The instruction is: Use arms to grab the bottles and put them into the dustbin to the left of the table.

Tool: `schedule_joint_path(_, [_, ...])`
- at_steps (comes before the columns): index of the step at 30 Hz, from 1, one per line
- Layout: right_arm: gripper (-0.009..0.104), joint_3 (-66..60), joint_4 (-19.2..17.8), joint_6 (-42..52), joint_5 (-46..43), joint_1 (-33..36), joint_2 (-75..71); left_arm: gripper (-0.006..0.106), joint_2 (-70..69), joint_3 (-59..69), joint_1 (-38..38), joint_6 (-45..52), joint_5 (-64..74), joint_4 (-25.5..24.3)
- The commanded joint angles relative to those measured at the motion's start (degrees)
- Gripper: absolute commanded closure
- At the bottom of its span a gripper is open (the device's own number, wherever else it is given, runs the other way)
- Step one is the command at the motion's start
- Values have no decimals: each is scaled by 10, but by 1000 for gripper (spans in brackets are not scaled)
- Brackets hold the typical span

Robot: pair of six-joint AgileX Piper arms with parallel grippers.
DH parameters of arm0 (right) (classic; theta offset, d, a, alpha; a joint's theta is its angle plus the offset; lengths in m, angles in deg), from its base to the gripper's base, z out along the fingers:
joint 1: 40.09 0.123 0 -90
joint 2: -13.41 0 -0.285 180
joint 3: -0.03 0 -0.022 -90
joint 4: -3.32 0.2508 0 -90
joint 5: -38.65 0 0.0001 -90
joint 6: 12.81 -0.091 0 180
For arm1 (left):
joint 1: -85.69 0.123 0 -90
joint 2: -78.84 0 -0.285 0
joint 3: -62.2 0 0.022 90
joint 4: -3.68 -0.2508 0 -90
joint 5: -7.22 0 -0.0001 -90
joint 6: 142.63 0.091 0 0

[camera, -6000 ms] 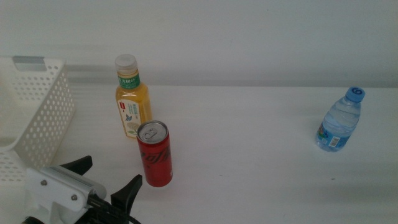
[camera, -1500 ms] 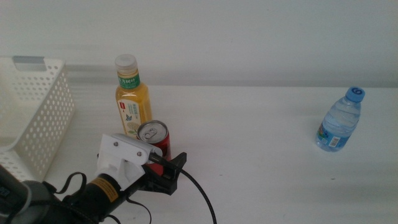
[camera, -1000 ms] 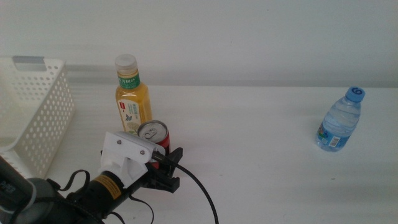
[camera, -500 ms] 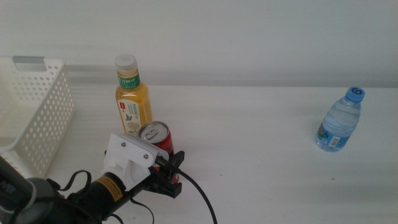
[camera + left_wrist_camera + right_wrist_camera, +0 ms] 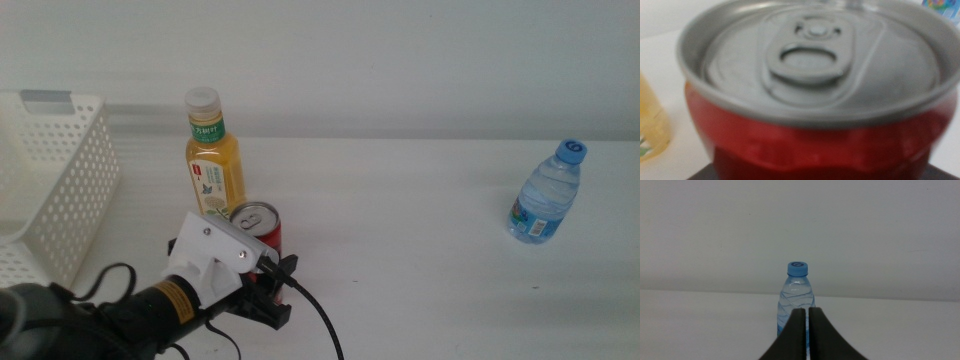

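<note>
My left gripper (image 5: 278, 288) is down on the table (image 5: 420, 270) at the front left, shut on the red soda can (image 5: 262, 228), whose lower body is hidden behind the white wrist housing. The can (image 5: 815, 100) fills the left wrist view, silver lid up. Just behind it stands the yellow juice bottle (image 5: 214, 165) with its white cap. The small blue-capped water bottle (image 5: 545, 195) stands alone at the far right. The right gripper (image 5: 806, 312) is shut and empty, with the water bottle (image 5: 795, 297) straight ahead of it and some way off. The right arm is outside the middle view.
The white perforated dustbin (image 5: 60, 190) stands at the left edge, a short gap from the juice bottle. A black cable trails from the left wrist toward the front edge. A plain white wall closes the back of the table.
The left gripper came forward from the bottom edge and closed around the red can. Over the last second the can shifted slightly to the right with it. The other bottles stayed put.
</note>
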Motion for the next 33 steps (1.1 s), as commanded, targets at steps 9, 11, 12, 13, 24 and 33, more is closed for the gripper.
schedule_joint_path(9, [97, -20, -4, 2, -4, -3, -21, 68, -181, -16, -5, -4, 226, 18])
schedule_joint_path(11, [97, -20, -4, 2, -4, -3, -21, 68, -215, -31, -5, -4, 296, 18])
schedule_joint_path(12, [97, -20, -4, 2, -4, -3, -21, 68, -227, -37, -5, -4, 318, 18])
schedule_joint_path(13, [97, -20, -4, 2, -4, -3, -21, 68, -239, -44, -5, -4, 339, 18])
schedule_joint_path(24, [97, -20, -4, 2, -4, -3, -21, 68, -289, -138, 4, -4, 593, 27])
schedule_joint_path(33, [97, -20, -4, 2, -4, -3, -21, 68, -289, -265, 26, 15, 834, 26])
